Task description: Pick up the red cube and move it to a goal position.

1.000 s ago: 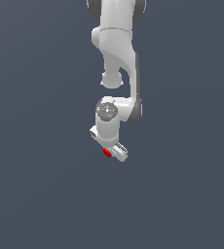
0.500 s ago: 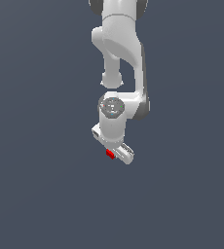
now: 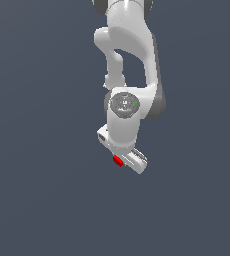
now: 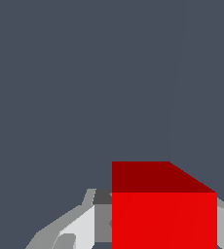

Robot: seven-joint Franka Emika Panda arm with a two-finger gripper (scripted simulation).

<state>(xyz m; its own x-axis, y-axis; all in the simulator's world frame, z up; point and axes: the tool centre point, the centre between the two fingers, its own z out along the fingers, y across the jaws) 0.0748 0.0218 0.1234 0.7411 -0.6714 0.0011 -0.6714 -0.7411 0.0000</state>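
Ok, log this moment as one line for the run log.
phase: carrying | gripper: shut on red cube | red cube: between fingers, in wrist view | goal: not visible

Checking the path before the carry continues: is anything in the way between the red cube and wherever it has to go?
Nothing visible. The red cube sits in the tool; only plain grey background surrounds it, and no goal marker shows.

The red cube (image 3: pixel 118 160) (plain-faced, tiny) sits clamped between the jaws.
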